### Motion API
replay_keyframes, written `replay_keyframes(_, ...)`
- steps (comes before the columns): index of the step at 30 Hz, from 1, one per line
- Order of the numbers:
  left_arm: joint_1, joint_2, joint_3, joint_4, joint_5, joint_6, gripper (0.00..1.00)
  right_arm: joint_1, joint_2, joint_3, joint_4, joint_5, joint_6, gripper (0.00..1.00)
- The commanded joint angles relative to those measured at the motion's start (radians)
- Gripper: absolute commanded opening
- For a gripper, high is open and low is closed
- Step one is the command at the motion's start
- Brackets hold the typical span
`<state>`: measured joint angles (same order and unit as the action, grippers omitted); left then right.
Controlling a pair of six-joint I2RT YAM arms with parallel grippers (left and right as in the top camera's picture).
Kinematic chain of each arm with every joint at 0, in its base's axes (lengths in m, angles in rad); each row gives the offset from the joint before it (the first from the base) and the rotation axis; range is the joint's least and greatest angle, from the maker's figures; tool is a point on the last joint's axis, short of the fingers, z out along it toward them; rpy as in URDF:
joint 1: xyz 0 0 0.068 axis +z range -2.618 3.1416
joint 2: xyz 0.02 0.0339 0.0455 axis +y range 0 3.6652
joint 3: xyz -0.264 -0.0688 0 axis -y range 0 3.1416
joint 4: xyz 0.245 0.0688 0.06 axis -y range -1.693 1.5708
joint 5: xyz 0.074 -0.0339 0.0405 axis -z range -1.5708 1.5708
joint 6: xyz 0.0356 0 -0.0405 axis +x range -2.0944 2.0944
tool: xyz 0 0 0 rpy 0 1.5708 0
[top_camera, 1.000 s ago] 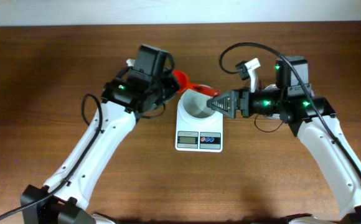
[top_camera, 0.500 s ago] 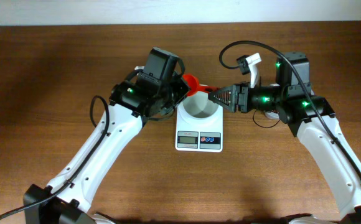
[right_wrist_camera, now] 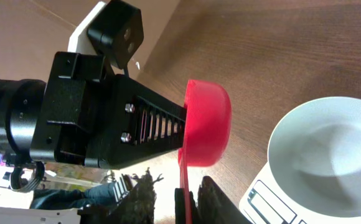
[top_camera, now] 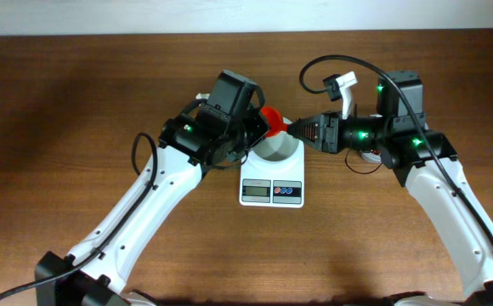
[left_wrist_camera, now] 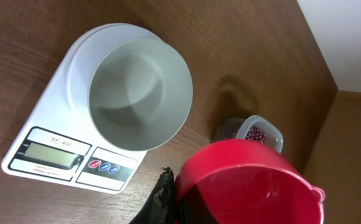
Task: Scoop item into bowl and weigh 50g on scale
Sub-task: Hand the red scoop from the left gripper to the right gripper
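Squarely on the scale (left_wrist_camera: 50, 155) sits the white bowl (left_wrist_camera: 140, 93), covering most of the round platform and showing only its smooth pale inside. The scale's grey display and its blue and red buttons lie along the front edge, clear of the bowl, and the reading is too small to make out. Just behind the scale's back edge a red scoop (left_wrist_camera: 243, 180) hangs above the bench (top_camera: 76, 102), with its cup close to the bowl's far rim. The left claw (top_camera: 259, 132) comes in from the scale's left rear and is clenched on the scoop's cup. One ribbed finger (right_wrist_camera: 159, 121) lies flat against the cup's side, while the other is hidden behind it. The right claw (right_wrist_camera: 177, 196) reaches in from the scale's right rear and is closing, its fingers flanking the scoop's thin handle (right_wrist_camera: 184, 168) with a sliver of gap showing on each side. The cup's inside looks bright red at the lower edge of the left wrist view, and I cannot tell what it carries. Off the scale's right side, apart from it, a clear tub (left_wrist_camera: 230, 129) rests on the bench with the red-brown beans (left_wrist_camera: 256, 134) heaped inside.
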<state>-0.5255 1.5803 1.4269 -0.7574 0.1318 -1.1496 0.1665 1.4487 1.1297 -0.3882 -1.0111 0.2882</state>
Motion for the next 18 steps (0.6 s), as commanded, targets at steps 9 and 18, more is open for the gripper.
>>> replay_keyframes(9,-0.005,-0.017,0.017,0.006,0.003,-0.017,0.0,0.006,-0.003,0.017,0.002,0.002,-0.013,0.04)
replay_keyframes(18,-0.002,-0.018,0.017,0.006,0.002,-0.014,0.99,0.006,-0.003,0.017,0.0,0.003,-0.012,0.04)
